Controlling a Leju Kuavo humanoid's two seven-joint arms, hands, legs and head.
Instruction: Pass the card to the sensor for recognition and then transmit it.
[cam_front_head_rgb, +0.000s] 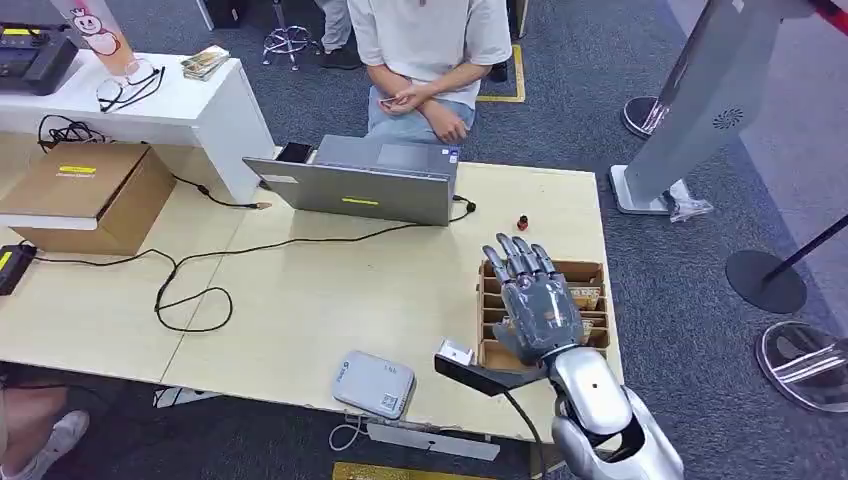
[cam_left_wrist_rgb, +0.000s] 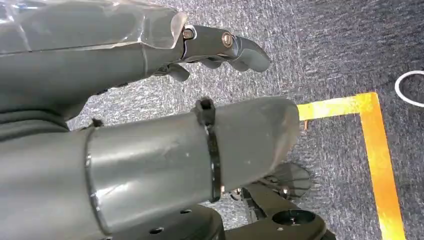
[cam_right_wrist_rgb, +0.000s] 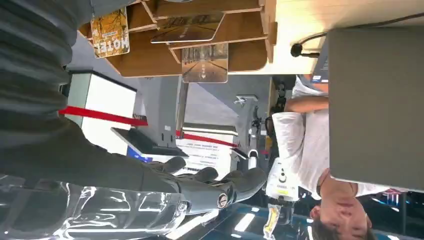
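Several cards wait upright in the box while the right hand hovers above

Several cards (cam_right_wrist_rgb: 204, 62) are stood on edge in the slots of a wooden box (cam_front_head_rgb: 592, 272) at the table's right edge, presumably so that each can be pinched from above. The right hand (cam_front_head_rgb: 535, 295) is held over that box with its fingers spread and straight, and nothing is gripped in it; from the right wrist view the fingers (cam_right_wrist_rgb: 235, 184) are seen extended and empty as well. No card has been lifted yet, so the picking step is judged to be at its very start.

The left hand (cam_left_wrist_rgb: 220, 47) is seen hanging over grey carpet beside a yellow floor line (cam_left_wrist_rgb: 377, 150), its fingers extended with nothing held between them.

A small grey reader (cam_front_head_rgb: 373, 384) is laid flat near the table's front edge, to the left of the box, and is taken to be the sensor. Between box and reader a dark bracket on the wrist is carried low, and a white cable trails off the edge below the reader. Further back, a laptop (cam_front_head_rgb: 360, 182) is placed open towards a seated person (cam_front_head_rgb: 425, 50), and a black cable (cam_front_head_rgb: 190, 290) is looped across the middle of the table (cam_front_head_rgb: 300, 310), well apart from the path between box and reader. A small red object (cam_front_head_rgb: 521, 222) stands just behind the box.
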